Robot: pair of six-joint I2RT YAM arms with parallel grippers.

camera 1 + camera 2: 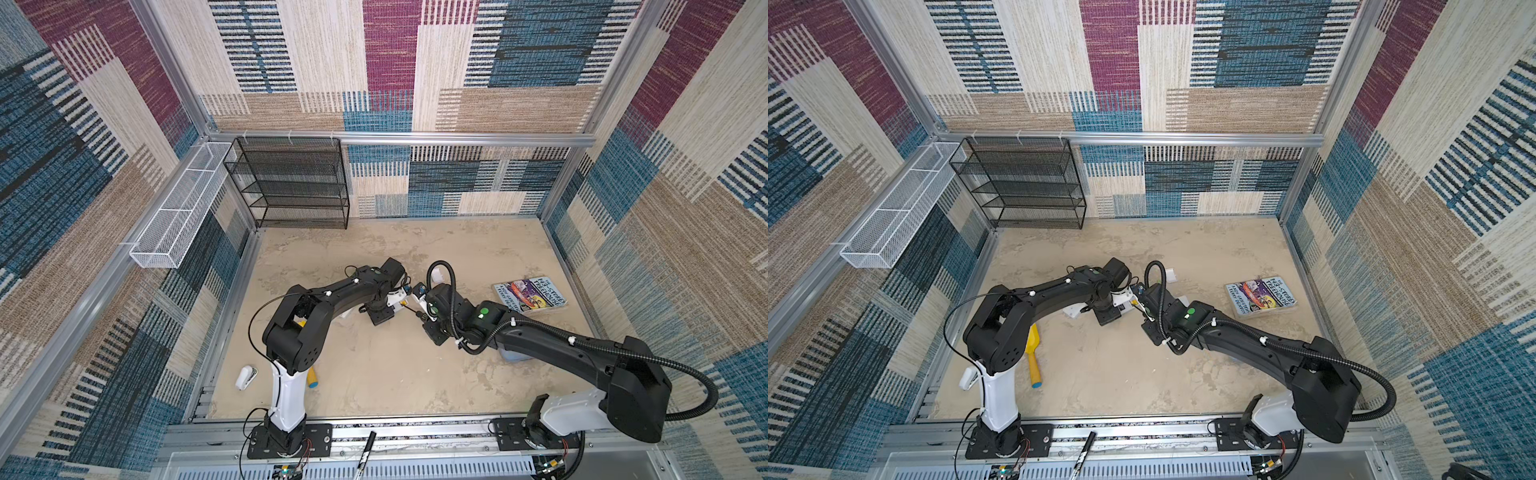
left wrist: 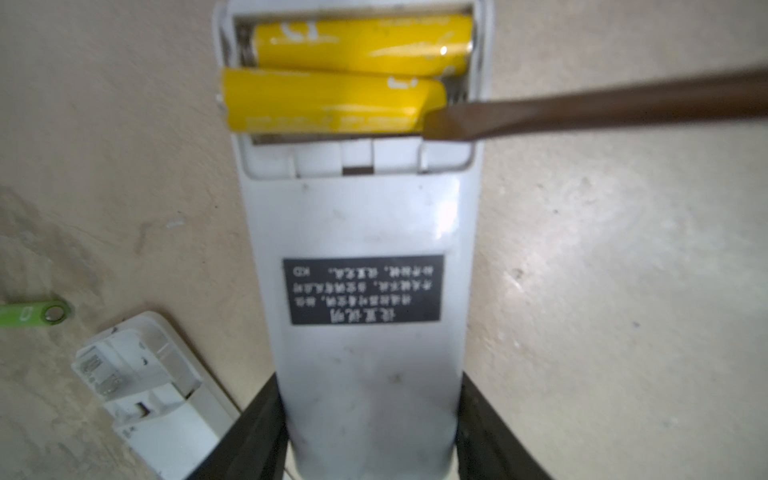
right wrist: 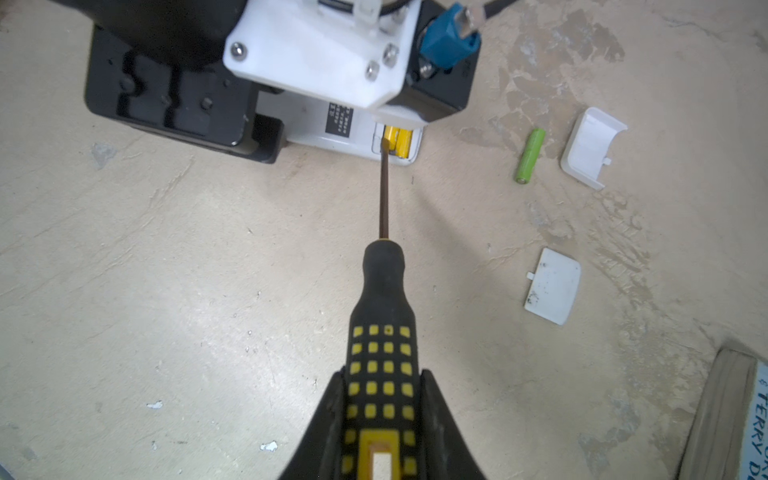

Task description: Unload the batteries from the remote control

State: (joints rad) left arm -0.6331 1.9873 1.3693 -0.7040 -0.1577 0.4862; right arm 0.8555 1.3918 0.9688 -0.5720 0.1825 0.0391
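Note:
In the left wrist view my left gripper (image 2: 370,382) is shut on the white remote control (image 2: 365,232), which lies back up with its battery bay uncovered. Two yellow batteries sit in the bay: one (image 2: 361,41) lies flat, the other (image 2: 328,99) is skewed, one end poking over the bay's side wall. The flat tip of a screwdriver (image 2: 449,122) touches the skewed battery's other end. My right gripper (image 3: 384,374) is shut on the screwdriver's black-and-yellow handle (image 3: 382,316). A green battery (image 3: 530,156) lies loose on the table.
Two white battery covers (image 3: 592,145) (image 3: 552,286) lie near the green battery. A second white remote (image 2: 137,386) with an open bay lies beside the held one. A book (image 1: 530,295) is at the right, a yellow scoop (image 1: 1032,357) at the left, a black mesh shelf (image 1: 291,183) at the back.

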